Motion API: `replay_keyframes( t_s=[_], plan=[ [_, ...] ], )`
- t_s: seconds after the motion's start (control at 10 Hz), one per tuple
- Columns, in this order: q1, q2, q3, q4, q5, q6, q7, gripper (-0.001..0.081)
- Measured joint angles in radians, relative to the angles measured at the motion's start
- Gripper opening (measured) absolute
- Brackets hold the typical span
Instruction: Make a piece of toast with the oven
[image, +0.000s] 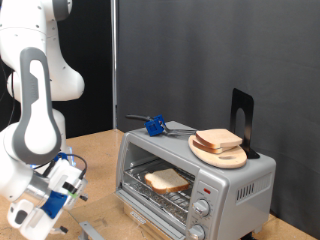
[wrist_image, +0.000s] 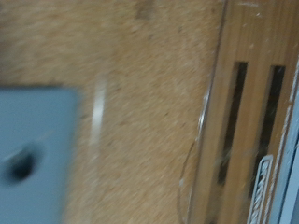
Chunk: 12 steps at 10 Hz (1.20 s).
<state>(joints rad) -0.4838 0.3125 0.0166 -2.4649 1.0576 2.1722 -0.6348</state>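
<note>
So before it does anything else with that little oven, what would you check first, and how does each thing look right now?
1. Bread in the oven: a slice lies on the wire rack. Ok.
2. Oven door: appears open, folded down in front. Ok.
3. Pincer away from the oven: low at the exterior view's left, apart from it. Ok.
4. Pincer empty: open, with nothing in it. Ok.
5. Wooden board with more bread on the oven's top: sits flat. Ok.
6. Knob settings: too small, cannot tell.
</note>
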Motion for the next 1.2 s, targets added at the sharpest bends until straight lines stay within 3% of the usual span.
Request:
replay_keyframes(
  t_s=[0.4,0.8,1.2],
  plan=[
    [-0.009,-0.045,0.016,-0.043,0.013,-0.096,-0.006,0.0808],
    [-0.036,-0.138,-0.013,-0.045,-0.002,-0.231,0.092,0.0808],
    [-0.036,-0.225,-0.011,-0.045,0.016,-0.32,0.164,0.0808]
  ],
)
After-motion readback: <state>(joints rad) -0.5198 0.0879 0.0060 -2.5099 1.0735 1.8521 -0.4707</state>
